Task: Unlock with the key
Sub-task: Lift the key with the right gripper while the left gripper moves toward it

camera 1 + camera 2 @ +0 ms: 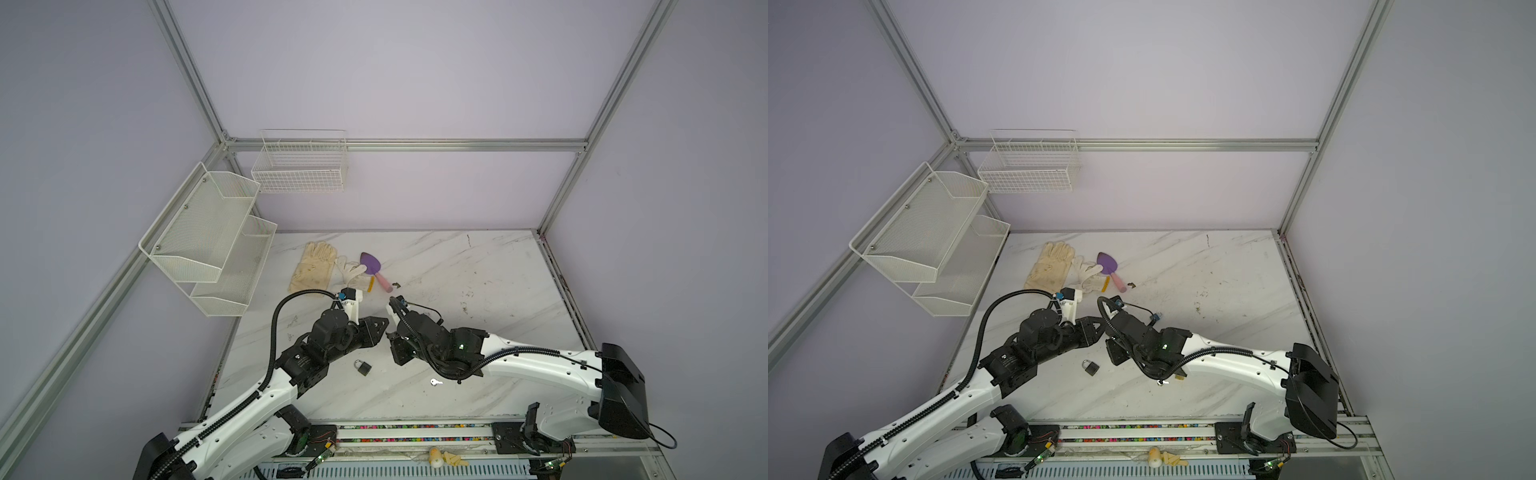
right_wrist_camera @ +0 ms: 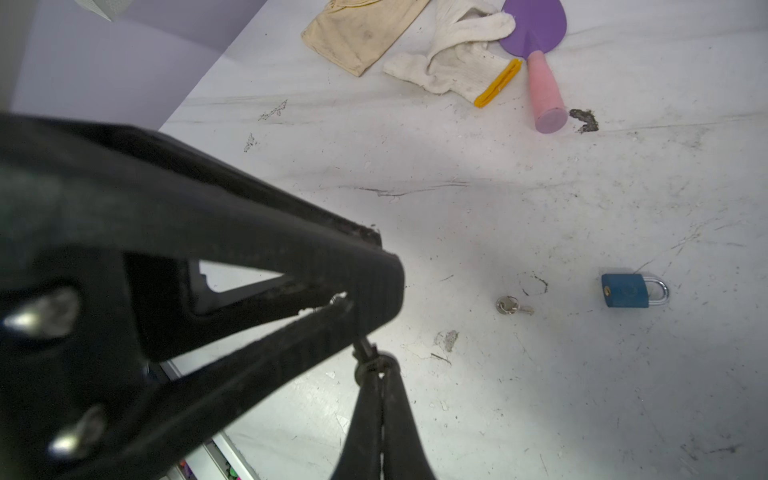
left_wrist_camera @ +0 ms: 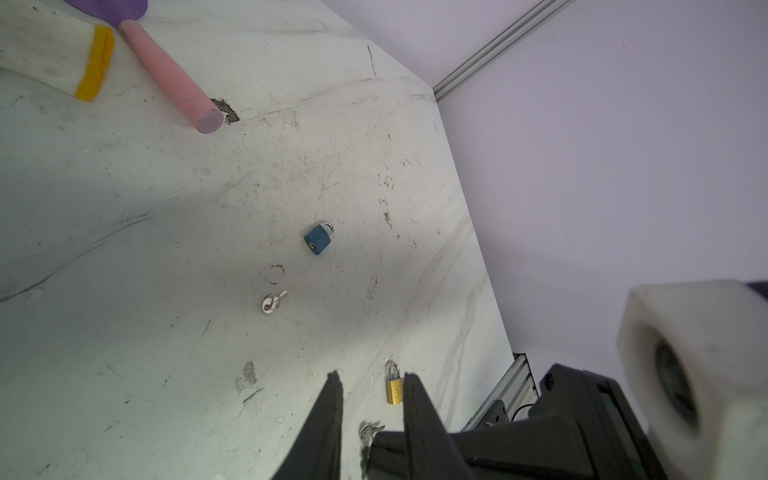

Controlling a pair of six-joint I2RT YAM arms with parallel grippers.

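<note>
Arms, two, left arm (image 1: 245, 403) and right arm (image 1: 540, 365), bent inward over table (image 1: 478, 266), tips nearly meeting. Left tool (image 3: 372, 376) narrowly parted, released; right tool (image 2: 380, 370) clenched on key bunch (image 3: 371, 432), held above table. On walls: one mesh rack (image 1: 208, 237), one wire basket (image 1: 299, 166). On table: leather glove (image 1: 313, 268), knit glove (image 1: 353, 270), one trowel (image 1: 372, 264), three padlocks, blue padlock (image 3: 318, 241), brass padlock (image 3: 395, 390) and black padlock, one loose key (image 3: 273, 302) between.

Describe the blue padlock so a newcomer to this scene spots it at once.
Start at the marble table, at the purple trowel with the pink handle. Out from its handle end, on bare marble, lies the blue padlock, a small key ring close by. Its blue body sets it apart from the brass padlock.
</note>
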